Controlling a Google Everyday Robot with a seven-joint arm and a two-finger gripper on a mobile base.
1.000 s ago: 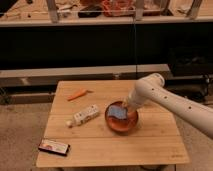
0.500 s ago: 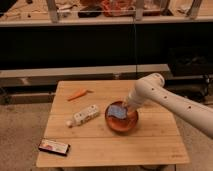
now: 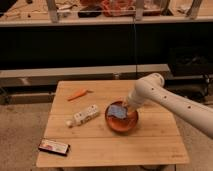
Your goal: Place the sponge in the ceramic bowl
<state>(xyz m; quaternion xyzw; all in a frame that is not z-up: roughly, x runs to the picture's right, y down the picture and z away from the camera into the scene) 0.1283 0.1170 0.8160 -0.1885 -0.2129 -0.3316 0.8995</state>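
One gripper [image 3: 125, 106] over round orange-red ceramic bowl [image 3: 122, 126].
Light-blue rectangular sponge [image 3: 117, 111] just beside jaws, inside bowl; cannot tell whether jaws are clamped.

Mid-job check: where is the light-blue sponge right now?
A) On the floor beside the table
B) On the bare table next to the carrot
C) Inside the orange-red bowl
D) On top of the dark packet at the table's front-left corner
C: the sponge shows inside the rim of the ceramic bowl, with the tool at the sponge's right end, over the bowl.
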